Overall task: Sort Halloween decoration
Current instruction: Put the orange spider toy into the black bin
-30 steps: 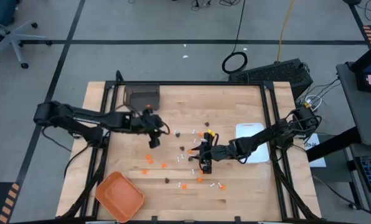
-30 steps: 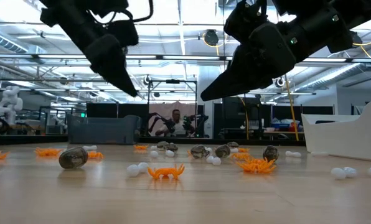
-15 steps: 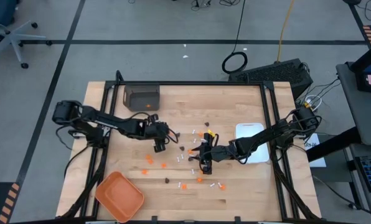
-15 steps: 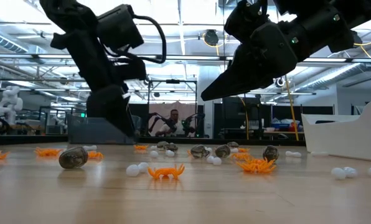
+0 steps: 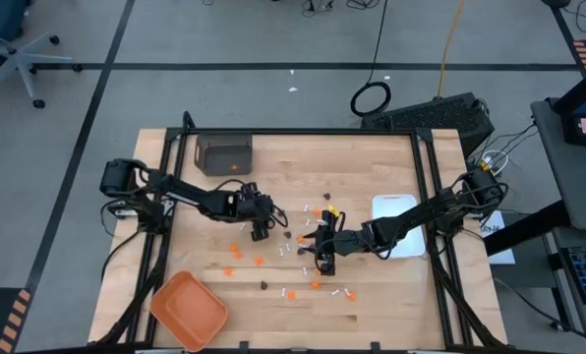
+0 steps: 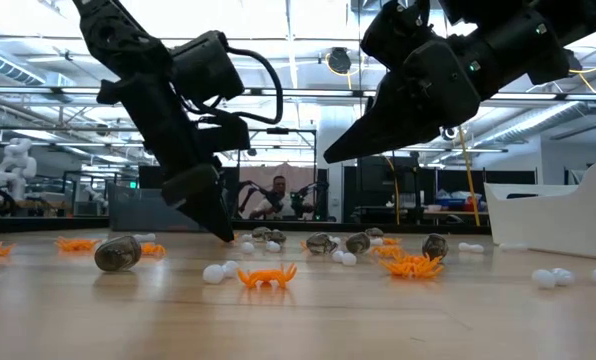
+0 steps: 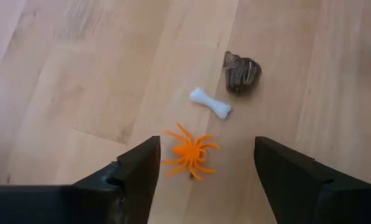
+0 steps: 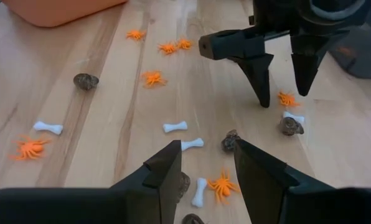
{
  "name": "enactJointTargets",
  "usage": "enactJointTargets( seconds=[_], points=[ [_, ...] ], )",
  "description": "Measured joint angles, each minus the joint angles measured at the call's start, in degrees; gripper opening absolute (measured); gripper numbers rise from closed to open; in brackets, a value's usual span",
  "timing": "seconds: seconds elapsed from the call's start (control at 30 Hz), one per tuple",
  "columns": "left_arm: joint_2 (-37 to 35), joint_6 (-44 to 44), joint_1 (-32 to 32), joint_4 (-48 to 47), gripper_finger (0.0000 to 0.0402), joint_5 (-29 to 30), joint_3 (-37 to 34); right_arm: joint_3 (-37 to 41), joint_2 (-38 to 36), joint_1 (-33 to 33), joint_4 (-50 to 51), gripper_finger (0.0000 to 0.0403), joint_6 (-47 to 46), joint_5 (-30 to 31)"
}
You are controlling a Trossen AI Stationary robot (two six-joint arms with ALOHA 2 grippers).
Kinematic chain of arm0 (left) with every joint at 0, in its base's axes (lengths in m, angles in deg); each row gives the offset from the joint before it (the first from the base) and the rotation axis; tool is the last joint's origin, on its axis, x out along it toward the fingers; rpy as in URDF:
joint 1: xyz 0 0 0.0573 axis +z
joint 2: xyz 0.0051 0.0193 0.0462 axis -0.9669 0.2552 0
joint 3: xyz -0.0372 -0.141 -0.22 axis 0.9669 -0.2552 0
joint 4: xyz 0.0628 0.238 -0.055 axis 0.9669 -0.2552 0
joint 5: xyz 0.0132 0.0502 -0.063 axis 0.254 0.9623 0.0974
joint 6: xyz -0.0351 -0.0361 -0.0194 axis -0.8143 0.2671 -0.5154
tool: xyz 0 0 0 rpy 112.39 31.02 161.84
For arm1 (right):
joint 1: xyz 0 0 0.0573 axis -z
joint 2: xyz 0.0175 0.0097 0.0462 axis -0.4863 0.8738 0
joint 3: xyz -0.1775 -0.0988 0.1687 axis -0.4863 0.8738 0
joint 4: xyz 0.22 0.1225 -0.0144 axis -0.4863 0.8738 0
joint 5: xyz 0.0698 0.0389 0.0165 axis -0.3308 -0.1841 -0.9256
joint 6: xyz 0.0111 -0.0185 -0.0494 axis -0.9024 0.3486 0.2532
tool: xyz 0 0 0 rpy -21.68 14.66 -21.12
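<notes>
Tiny orange spiders, dark brown-black bits and white bones lie scattered on the wooden table (image 5: 372,157). My left gripper (image 5: 262,232) is open, fingertips low over the table, and stands on either side of an orange spider (image 7: 190,152) without touching it. A white bone (image 7: 210,102) and a dark bit (image 7: 241,71) lie just beyond. My right gripper (image 5: 323,262) is open and empty, hovering above the table's middle over a spider (image 8: 221,185), a bone (image 8: 199,191) and a dark bit (image 8: 230,141). The left gripper also shows in the right wrist view (image 8: 279,93).
An orange tray (image 5: 188,307) sits at the near left corner, a dark box (image 5: 224,152) at the far left, a white rectangular dish (image 5: 396,211) at the right. More pieces lie loose between the two grippers and toward the near edge (image 5: 289,292).
My left gripper has gone toward the table's right edge and a little toward the near edge, away from the dark box, and has come down until its fingertips are close to the table around an orange spider. My right gripper has kept still.
</notes>
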Motion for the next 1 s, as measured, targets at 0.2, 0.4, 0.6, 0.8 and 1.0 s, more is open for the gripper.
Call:
enactJointTargets(
  seconds=[0.2, 0.4, 0.6, 0.8, 1.0],
  points=[
    [0.1, -0.5, 0.5, -0.3, 0.0171, -1.4, 0.0, 0.0, 0.0, 0.0, 0.1, 0.0137, 0.8, 0.0],
    [0.1, -0.5, 2.9, -0.9, 0.0102, -4.3, 0.0, 0.0, 0.0, 0.0, 0.0, 0.0137, 0.2, 0.0],
    [0.1, -0.3, 4.2, -2.0, 0.0031, -6.0, 0.0, 0.0, 0.0, -0.6, 0.0, 0.0137, -0.2, 0.0],
    [-0.1, -0.6, 4.2, -1.3, 0.0005, -6.5, -0.1, 0.0, 0.0, -0.6, 0.0, 0.0137, -0.4, 0.0],
    [-4.7, -2.7, 3.1, -1.9, 0.0001, -9.3, -0.4, 0.0, 0.0, -0.6, 0.0, 0.0137, -0.3, 0.0]
  ],
)
